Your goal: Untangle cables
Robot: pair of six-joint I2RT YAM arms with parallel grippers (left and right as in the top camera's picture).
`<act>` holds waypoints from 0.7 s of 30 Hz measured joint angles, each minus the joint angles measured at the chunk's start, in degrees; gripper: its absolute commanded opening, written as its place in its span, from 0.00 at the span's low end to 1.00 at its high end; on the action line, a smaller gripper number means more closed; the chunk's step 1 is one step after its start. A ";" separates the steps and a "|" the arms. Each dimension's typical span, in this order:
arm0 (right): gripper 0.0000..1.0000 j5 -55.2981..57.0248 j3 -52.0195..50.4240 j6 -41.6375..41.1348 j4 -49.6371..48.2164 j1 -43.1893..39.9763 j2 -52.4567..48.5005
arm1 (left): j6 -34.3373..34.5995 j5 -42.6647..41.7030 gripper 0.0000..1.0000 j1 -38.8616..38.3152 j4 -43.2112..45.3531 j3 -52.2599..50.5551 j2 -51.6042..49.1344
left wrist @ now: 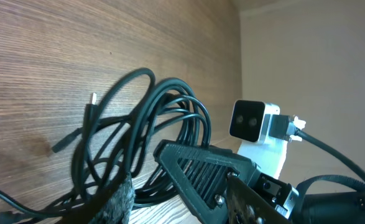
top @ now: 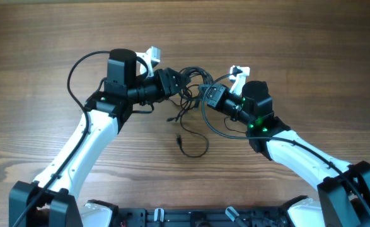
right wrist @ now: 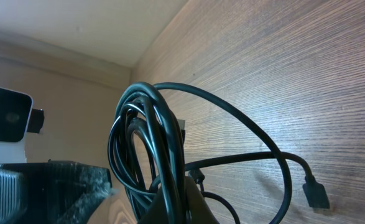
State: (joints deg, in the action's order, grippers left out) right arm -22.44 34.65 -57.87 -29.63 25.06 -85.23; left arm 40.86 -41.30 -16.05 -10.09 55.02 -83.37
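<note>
Cables (top: pixel 194 81), thin, black and glossy, are bunched in a knot of overlapping loops near the middle of the wood-grain counter (top: pixel 40 57), between the two arms.

At the left, the left gripper (top: pixel 172 82) reaches in and meets the left edge of the knot. Its fingers are right at the cords, but no view shows whether they pinch a strand or stand loose around it.

Within the knot, several cords run side by side in tight rounded coils. In the wrist views these coils stand up in arcs rather than lying flat.

Below the knot, toward the robot's base, looser strands trail across the counter. One ends in a small dark plug (top: pixel 170 118) just under the knot. Another curls into an open loop (top: pixel 197 150), and its plug end (top: pixel 179 137) lies on bare wood.

At the right, the right gripper (top: pixel 211 94) touches the knot's right edge. Its fingers are shut, with room for a thin cord at most, and a bundle of coils rises by them in the right wrist view. From that bundle a single cord arcs away over the counter to a flat dark plug (right wrist: pixel 319 194) resting on the wood.
</note>
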 measured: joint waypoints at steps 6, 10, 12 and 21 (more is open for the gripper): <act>0.05 -0.04 0.00 0.00 -0.02 0.00 0.00 | 0.22 2.78 0.49 -2.25 -2.58 0.00 0.00; 0.04 -0.48 0.00 0.00 -0.31 0.02 0.00 | 0.26 5.79 0.50 -2.34 -4.98 0.00 0.00; 0.04 -0.68 0.00 0.00 -0.61 0.02 0.00 | 0.24 6.86 0.50 -2.34 -5.09 0.00 0.00; 0.04 -1.77 0.00 0.00 -1.92 0.00 0.00 | 1.49 8.66 0.47 -3.04 -2.10 0.00 -2.93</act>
State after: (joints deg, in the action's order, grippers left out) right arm -24.21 34.65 -57.87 -31.55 25.06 -85.23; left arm 42.35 -32.64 -19.09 -12.19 55.02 -86.30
